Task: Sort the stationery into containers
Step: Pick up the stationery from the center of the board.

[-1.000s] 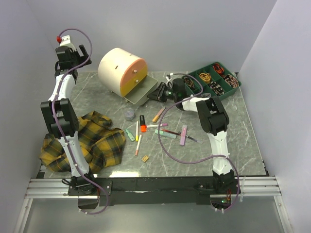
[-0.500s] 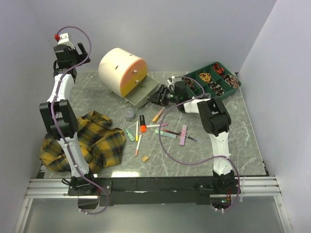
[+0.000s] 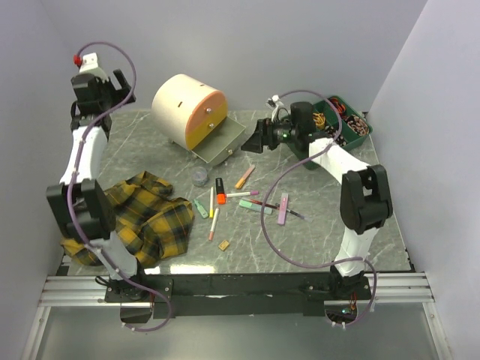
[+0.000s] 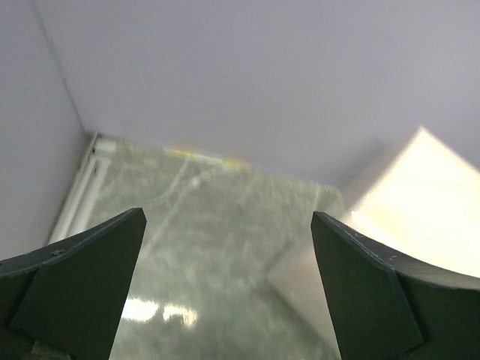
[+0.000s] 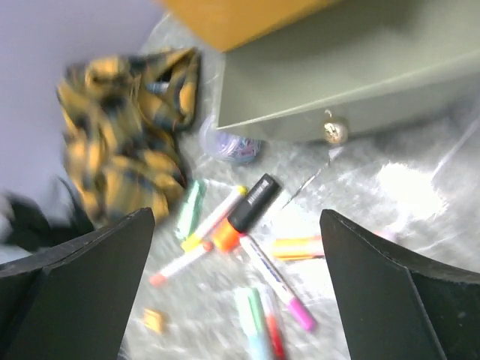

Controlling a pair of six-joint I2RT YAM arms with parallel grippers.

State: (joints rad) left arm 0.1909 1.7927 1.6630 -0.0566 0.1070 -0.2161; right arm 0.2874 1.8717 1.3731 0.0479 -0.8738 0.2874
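Hovering just off the 3 o'clock end of the open drawer (image 3: 220, 142), the right gripper (image 3: 253, 139) is released, its jaws spread wide with nothing between them. Its wrist view looks past two dark fingers (image 5: 82, 285) onto the drawer's grey-green front and small knob (image 5: 335, 129). The drawer juts from the foot of the cream mini chest (image 3: 180, 105), which sits at about 11 o'clock on the table (image 3: 360, 217) with its orange face turned toward 4 o'clock. What the drawer holds cannot be made out.

The stationery (image 3: 244, 196) lies loose near the table's middle, at 6 o'clock of the drawer and apart from it. Pens and pastel markers cross one another beside an orange highlighter (image 3: 220, 187) with a black cap. A clear pot (image 3: 199, 177) sits nearest the drawer, at its 7 o'clock, and a tan block (image 3: 223, 244) lies alone at the scatter's 6 o'clock edge.

A crumpled plaid cloth (image 3: 142, 214) lies at 8 o'clock on the table, and a green tray (image 3: 341, 124) of compartments sits at 2 o'clock, behind the right arm.

The left gripper (image 3: 126, 84) hangs high at 10 o'clock, well apart from everything. It too is released, jaws wide and empty, and its wrist view shows only wall, bare tabletop and a blurred cream edge of the chest.
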